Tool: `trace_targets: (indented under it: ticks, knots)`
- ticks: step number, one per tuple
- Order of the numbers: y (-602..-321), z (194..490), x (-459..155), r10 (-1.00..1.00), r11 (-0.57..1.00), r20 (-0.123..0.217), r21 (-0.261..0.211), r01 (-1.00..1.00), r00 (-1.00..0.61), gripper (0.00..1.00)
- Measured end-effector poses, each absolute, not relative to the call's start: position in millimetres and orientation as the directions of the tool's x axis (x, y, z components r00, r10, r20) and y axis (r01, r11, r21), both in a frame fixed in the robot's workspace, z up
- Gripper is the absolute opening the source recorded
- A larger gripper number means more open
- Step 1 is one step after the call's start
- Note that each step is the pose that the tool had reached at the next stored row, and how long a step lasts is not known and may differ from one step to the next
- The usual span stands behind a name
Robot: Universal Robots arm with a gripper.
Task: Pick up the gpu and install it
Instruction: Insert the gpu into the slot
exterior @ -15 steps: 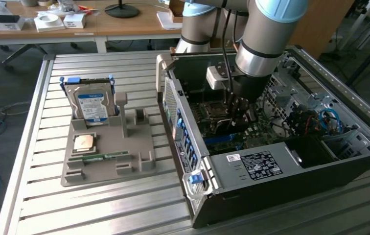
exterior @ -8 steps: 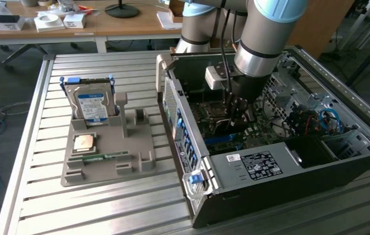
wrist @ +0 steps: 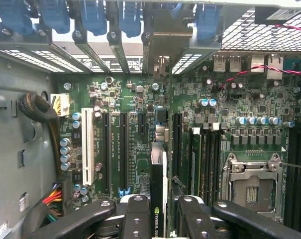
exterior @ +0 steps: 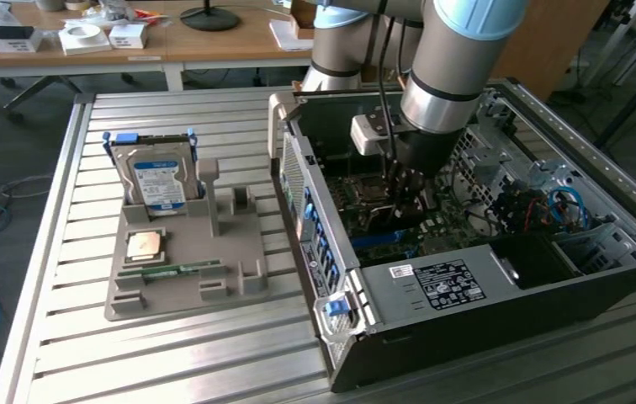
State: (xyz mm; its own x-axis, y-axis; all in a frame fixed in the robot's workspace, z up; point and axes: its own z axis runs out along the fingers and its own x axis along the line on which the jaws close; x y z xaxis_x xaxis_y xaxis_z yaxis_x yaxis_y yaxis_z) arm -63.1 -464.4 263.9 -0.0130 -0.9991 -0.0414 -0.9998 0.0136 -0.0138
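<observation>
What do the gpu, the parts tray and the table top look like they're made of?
gpu: dark circuit board seen edge-on, gripped by the hand; a green-and-white printed label suggests a plastic or board face, hard to say further.
Parts tray: matte grey-tan, moulded slots and posts; probably plastic, maybe 3D-printed.
Table top: pale silvery slats with long grooves and dull sheen; looks like extruded aluminium.

Arm [exterior: 444, 67]: silver tube, pale-blue joint caps — black cable alongside.
Gripper [wrist: 157, 216]: black fingers w/ screws.
</observation>
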Motion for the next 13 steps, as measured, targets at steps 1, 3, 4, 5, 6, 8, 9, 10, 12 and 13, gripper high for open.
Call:
trace_targets:
  ticks: [1,3,4,5,6,8,9,10,12,13]
  knots:
    - [-464.4,263.8,-63.1,-0.999,0.014,-0.041,-0.014,-1.000,-0.013,0.26]
    - [-464.3,263.8,-63.1,-0.999,0.014,-0.041,-0.014,-1.000,-0.013,0.26]
    - [-464.3,263.8,-63.2,-0.999,0.014,-0.041,-0.014,-1.000,-0.013,0.26]
    - [-464.3,263.3,-63.1,-0.999,0.014,-0.042,-0.014,-1.000,-0.013,0.26]
    - [-464.3,262.8,-63.1,-0.999,0.014,-0.042,-0.014,-1.000,-0.013,0.26]
    - [-464.3,262.2,-63.2,-0.999,0.014,-0.041,-0.014,-1.000,-0.013,0.26]
    - [-464.3,261.7,-63.2,-0.999,0.014,-0.041,-0.014,-1.000,-0.013,0.26]
    - [-464.3,261.5,-63.2,-0.999,0.014,-0.041,-0.014,-1.000,-0.013,0.26]
    - [-464.3,261.5,-63.2,-0.999,0.014,-0.041,-0.014,-1.000,-0.013,0.26]
    - [-464.3,261.5,-63.2,-0.999,0.014,-0.041,-0.014,-1.000,-0.013,0.26]
